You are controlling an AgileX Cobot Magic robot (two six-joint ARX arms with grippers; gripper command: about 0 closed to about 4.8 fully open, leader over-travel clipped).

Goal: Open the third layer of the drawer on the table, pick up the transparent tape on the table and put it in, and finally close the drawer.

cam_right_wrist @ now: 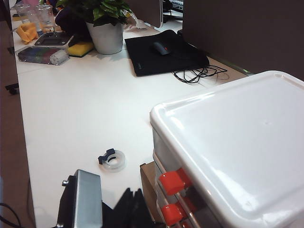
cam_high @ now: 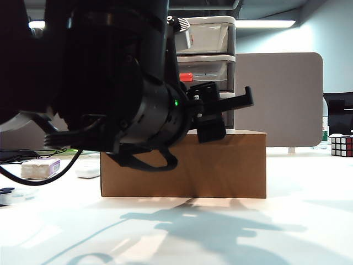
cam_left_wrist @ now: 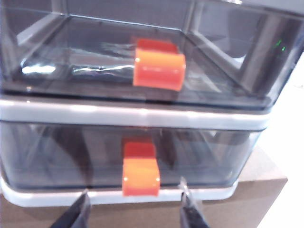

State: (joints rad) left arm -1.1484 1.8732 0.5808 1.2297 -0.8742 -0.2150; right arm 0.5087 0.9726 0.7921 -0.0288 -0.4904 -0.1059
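- The cabinet [cam_right_wrist: 228,137] stands on a cardboard box [cam_high: 220,165] in the middle of the exterior view. I judge the box raises the lowest handle off the desk [cam_right_wrist: 85,109], so a claw can come at it level.
- The third drawer [cam_left_wrist: 61,152] is shut, flush with the white frame. Its red-orange handle [cam_left_wrist: 140,175] juts out at front centre, just beneath the handle of the middle drawer [cam_left_wrist: 71,61].
- The left claw [cam_left_wrist: 135,211] is about half open and grips nothing. One dark fingertip [cam_left_wrist: 78,213] shows on each side of the handle and a little below it, neither touching. That spread looks chosen to straddle the handle before closing on it.
- In the exterior view the left arm fills the upper left and centre. Its claw reaches right, level with the cabinet's foot, and hides the third drawer from that camera.
- The tape [cam_right_wrist: 113,160] lies flat on the bare desk, near the box's corner but apart from it. Its dark tab points away from the cabinet. Nothing crowds it, so picking it up from above should be easy once the drawer is out.
- The right claw hangs high beside the cabinet, looking down at the tape, which suits waiting for its turn. A dark shape at that picture's edge is its fingers, closed on nothing.
- Judged stage: lining up for the pull. Opening, loading and closing are all yet to do.
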